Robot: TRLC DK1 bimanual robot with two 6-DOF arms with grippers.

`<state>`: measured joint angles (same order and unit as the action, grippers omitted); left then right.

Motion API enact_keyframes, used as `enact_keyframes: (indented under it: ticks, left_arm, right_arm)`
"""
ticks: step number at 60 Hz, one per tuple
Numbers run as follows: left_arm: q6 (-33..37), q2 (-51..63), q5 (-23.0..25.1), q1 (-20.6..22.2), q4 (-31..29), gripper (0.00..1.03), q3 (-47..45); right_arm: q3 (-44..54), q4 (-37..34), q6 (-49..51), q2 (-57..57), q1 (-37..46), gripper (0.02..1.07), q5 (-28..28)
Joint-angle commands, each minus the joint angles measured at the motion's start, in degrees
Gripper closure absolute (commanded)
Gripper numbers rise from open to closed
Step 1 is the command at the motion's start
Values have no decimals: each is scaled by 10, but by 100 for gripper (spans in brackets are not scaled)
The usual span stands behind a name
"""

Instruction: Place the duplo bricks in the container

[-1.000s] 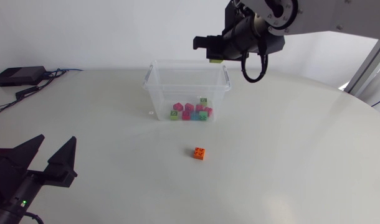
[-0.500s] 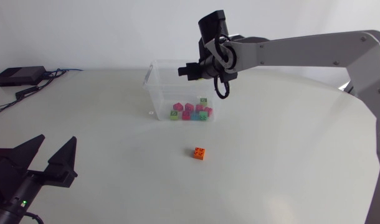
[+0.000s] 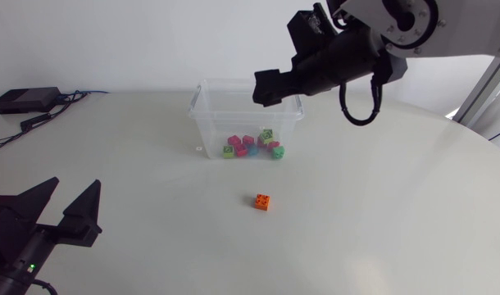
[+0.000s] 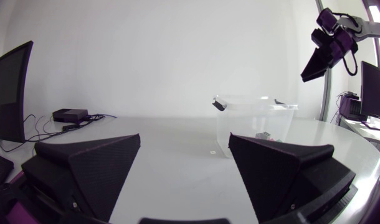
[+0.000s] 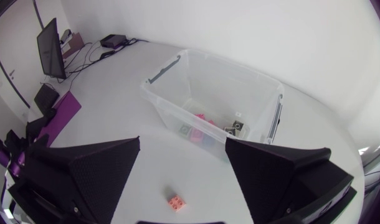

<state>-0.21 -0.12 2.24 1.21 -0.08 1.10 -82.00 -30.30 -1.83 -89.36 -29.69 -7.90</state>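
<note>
A clear plastic container [image 3: 207, 123] stands at the back middle of the table, with several pink, green and blue duplo bricks [image 3: 252, 146] on its floor. One orange brick [image 3: 263, 201] lies alone on the table in front of it. My right gripper [image 3: 269, 88] hangs in the air in front of the container, open and empty. In the right wrist view the container [image 5: 168, 102] and its bricks [image 5: 205, 129] lie ahead of the open gripper [image 5: 182, 149], with the orange brick [image 5: 175, 201] between its fingers, far below. My left gripper [image 3: 65, 215] rests open at the near left.
A black box [image 3: 25, 100] with cables sits at the table's far left edge. In the left wrist view the container [image 4: 252, 115] stands ahead of the left gripper [image 4: 184, 149], with my right gripper [image 4: 324, 53] high up to its right.
My right gripper held a light green brick over the container's back rim a second ago. It has opened, the brick is gone from it, and the heap in the container has grown.
</note>
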Motion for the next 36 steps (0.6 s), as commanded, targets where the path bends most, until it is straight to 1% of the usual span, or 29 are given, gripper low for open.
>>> enact_keyframes:
  ticks: [1,5,9,12,13,18,22,23,28,36]
  left_arm:
    - [0,-6,-4,4,3,4,-10]
    - [-1,-6,-4,5,3,4,-10]
    - [0,-6,-4,5,3,4,-10]
    - [-1,-6,-4,5,3,4,-10]
    - [0,-6,-4,5,3,4,-10]
    - [-1,-6,-4,5,3,4,-10]
    - [-1,-6,-4,5,2,4,-10]
    - [0,-6,-4,5,2,4,-10]
    - [-1,-6,-4,5,2,4,-10]
    - [-1,-6,-4,5,3,4,-10]
  right_arm:
    - [39,-34,64,-9,-8,6,-17]
    - [32,-90,151,-29,-12,6,-15]
    - [32,-125,229,-50,-19,6,-16]
    - [34,-145,261,-60,-19,6,-20]
    - [42,-155,277,-66,-21,6,-30]
    - [78,-150,316,-100,-35,6,-31]
    - [110,-124,344,-115,-41,7,-36]
    - [119,-114,354,-123,-41,7,-45]
    - [133,-96,372,-141,-41,7,-53]
    - [127,-90,384,-166,-48,7,-41]
